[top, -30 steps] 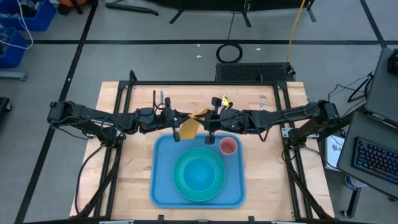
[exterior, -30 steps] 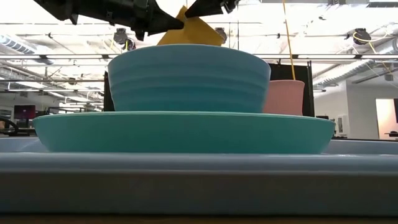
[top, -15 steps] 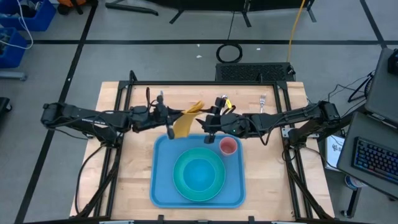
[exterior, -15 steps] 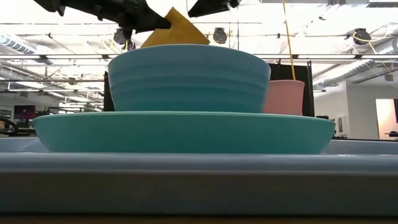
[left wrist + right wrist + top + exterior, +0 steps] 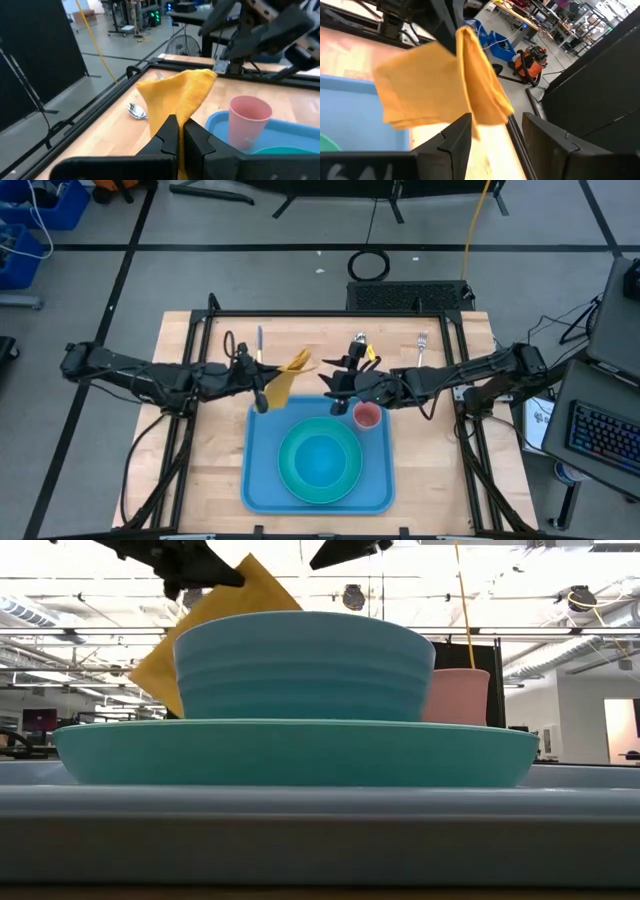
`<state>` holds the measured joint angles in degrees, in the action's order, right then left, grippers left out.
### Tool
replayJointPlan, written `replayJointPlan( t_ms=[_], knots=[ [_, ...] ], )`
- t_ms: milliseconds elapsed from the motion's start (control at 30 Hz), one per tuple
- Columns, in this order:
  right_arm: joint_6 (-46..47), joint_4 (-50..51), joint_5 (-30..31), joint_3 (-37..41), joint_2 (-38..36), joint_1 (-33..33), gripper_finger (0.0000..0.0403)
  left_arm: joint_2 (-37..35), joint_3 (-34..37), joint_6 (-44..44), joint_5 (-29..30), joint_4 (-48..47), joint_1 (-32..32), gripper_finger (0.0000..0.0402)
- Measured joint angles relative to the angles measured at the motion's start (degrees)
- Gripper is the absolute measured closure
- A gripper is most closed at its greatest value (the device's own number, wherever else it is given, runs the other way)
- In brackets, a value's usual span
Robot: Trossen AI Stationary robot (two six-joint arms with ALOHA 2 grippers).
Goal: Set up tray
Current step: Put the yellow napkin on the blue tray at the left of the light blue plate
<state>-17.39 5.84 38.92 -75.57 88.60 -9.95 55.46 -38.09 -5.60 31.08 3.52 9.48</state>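
Note:
The light-blue tray (image 5: 262, 480) lies on the wooden table. On it a turquoise bowl (image 5: 320, 460) sits in a turquoise plate (image 5: 300, 752), with a pink cup (image 5: 367, 416) at the tray's far right. My left gripper (image 5: 262, 397) hovers at the tray's far-left corner, shut on a folded yellow napkin (image 5: 285, 380). My right gripper (image 5: 333, 385) stands open over the tray's far edge, just right of the napkin. In the right wrist view the napkin (image 5: 445, 95) shows beyond its spread fingers (image 5: 455, 137). My left gripper pinches the napkin's near end (image 5: 181, 125) between its two shut fingers, which come in about level from the table's left. The fold looks several layers thick. The napkin is lifted clear of table and tray, and its free part (image 5: 165, 660) droops behind the bowl.
On the table's far strip lie a knife (image 5: 259, 340), a spoon (image 5: 136, 111) and a fork (image 5: 422, 340). A black frame rail (image 5: 330, 313) runs along the far edge. Bare wood shows left and right of the tray.
My right gripper has let go of the napkin, which now hangs from my left gripper alone. My left gripper has carried it toward the table's left edge. The napkin has swung away from the right gripper, and its free part hangs lower.

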Motion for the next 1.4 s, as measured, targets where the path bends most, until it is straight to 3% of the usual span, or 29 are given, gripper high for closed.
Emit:
replayJointPlan(
  t_ms=[400,567,900,1100,1400],
  knots=[
    [1.02,2.7,0.21,0.0,0.0,-1.5,0.0242,-3.09,0.0,-12.16,14.08,-10.28,13.86,0.0397],
    [1.71,4.13,0.24,0.04,0.0,-1.42,0.0246,-3.1,0.0,-15.44,21.44,-11.45,19.94,0.0397],
    [1.73,4.35,0.13,0.04,0.0,-1.42,0.0248,-2.55,0.0,-25.67,30.34,-13.89,31.2,0.0397],
    [1.71,4.33,0.07,0.04,0.0,-1.42,0.025,-1.98,0.0,-33.89,34.4,-17.09,35.81,0.0397],
    [1.5,4.31,0.04,0.04,0.0,-1.42,0.0252,4.37,0.0,-44.22,35.25,-17.03,39.56,0.0397]
  ],
)
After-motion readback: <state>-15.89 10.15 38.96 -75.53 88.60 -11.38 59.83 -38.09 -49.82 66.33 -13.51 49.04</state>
